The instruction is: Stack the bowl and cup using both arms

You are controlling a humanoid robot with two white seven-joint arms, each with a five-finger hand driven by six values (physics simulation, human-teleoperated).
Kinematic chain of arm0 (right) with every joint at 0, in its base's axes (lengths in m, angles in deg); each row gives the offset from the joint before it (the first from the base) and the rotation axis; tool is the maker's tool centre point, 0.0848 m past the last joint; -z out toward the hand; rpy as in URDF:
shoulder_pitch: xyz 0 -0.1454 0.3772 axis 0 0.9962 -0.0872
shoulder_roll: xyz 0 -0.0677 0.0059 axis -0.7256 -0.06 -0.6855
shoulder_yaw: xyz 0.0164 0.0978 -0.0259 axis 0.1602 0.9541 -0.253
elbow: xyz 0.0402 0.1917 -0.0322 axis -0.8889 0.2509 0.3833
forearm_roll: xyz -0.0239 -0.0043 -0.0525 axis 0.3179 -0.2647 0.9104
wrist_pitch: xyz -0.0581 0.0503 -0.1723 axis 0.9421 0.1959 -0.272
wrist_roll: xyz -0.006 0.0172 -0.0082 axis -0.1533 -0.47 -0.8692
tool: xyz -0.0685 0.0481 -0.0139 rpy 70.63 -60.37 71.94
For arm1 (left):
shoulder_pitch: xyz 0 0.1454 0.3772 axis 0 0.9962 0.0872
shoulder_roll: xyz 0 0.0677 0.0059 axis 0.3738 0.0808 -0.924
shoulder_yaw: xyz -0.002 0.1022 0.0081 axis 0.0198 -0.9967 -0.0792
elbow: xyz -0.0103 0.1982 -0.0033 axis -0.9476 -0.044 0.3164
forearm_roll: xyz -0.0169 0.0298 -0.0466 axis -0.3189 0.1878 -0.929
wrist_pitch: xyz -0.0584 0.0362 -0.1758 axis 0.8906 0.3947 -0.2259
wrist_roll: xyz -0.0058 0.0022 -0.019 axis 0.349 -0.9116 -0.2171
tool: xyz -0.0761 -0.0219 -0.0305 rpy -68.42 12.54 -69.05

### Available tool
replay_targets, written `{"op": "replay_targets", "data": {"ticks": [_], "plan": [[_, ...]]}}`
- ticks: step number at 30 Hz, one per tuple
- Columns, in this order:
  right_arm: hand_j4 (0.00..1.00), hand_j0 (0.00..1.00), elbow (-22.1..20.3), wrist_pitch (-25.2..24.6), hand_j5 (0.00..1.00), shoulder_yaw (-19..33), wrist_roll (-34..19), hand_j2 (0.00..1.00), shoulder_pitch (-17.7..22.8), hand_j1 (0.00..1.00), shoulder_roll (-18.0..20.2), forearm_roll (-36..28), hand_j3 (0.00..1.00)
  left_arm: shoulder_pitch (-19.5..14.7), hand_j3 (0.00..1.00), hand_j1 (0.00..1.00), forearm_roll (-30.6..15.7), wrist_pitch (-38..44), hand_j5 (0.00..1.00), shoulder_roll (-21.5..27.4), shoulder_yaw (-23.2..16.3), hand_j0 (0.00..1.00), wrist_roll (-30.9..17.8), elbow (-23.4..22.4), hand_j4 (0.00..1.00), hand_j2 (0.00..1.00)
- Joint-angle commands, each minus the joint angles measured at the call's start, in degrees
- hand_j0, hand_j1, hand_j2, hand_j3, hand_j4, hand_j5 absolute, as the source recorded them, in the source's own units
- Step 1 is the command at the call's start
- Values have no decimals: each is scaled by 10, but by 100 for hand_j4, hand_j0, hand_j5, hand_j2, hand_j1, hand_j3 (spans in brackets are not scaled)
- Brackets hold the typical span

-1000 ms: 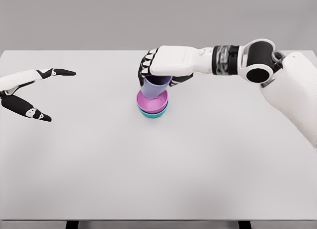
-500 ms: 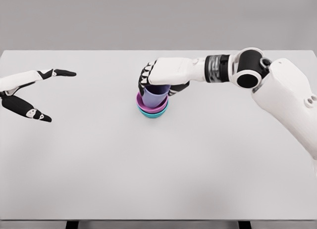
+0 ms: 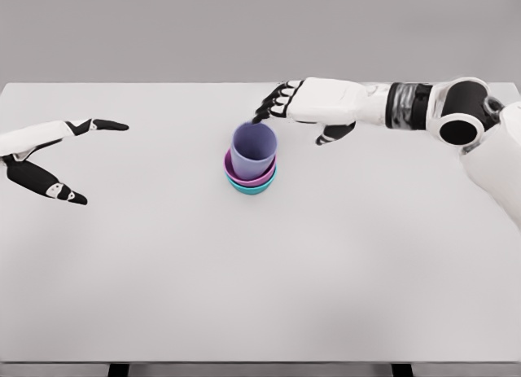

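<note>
A lilac cup (image 3: 253, 149) stands upright inside a pink bowl (image 3: 251, 178), which is nested in a teal bowl (image 3: 252, 187) near the middle of the white table (image 3: 260, 263). My right hand (image 3: 303, 116) hovers just behind and to the right of the cup, fingers spread, holding nothing and apart from the cup. My left hand (image 3: 73, 161) rests open at the far left over the table, well away from the stack.
The table's far edge runs behind the stack, its front edge near the bottom of the view. My right forearm (image 3: 407, 108) stretches in from the right above the table.
My right hand has let go of the cup, opened and drawn back up and to the right. The cup now stands alone in the bowls. The left hand shifted slightly.
</note>
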Motion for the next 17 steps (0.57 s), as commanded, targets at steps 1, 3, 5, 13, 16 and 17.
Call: {"op": "replay_targets", "data": {"ticks": [1,3,5,13,16,17], "plan": [[100,100,1,-2,100,66,0,100,0,100,56,-5,100,0,100,100,-4,1,100,-1,0,100,0,0,100,100],[100,100,5,-2,100,90,0,100,43,100,102,-5,100,3,100,100,3,1,100,-1,0,100,0,0,100,100],[100,100,6,-2,100,91,0,100,66,100,132,-5,100,4,100,100,25,1,100,-1,0,100,0,1,100,100],[100,100,5,-2,100,88,0,100,81,100,156,-5,100,5,100,100,28,1,100,-1,0,100,0,5,100,100],[100,100,6,-2,100,87,0,100,81,100,156,-5,100,5,100,100,28,1,100,-1,0,100,0,6,100,100],[100,100,6,-2,100,87,0,100,81,100,156,-5,100,5,100,100,28,1,100,-1,0,100,0,6,100,100]]}}
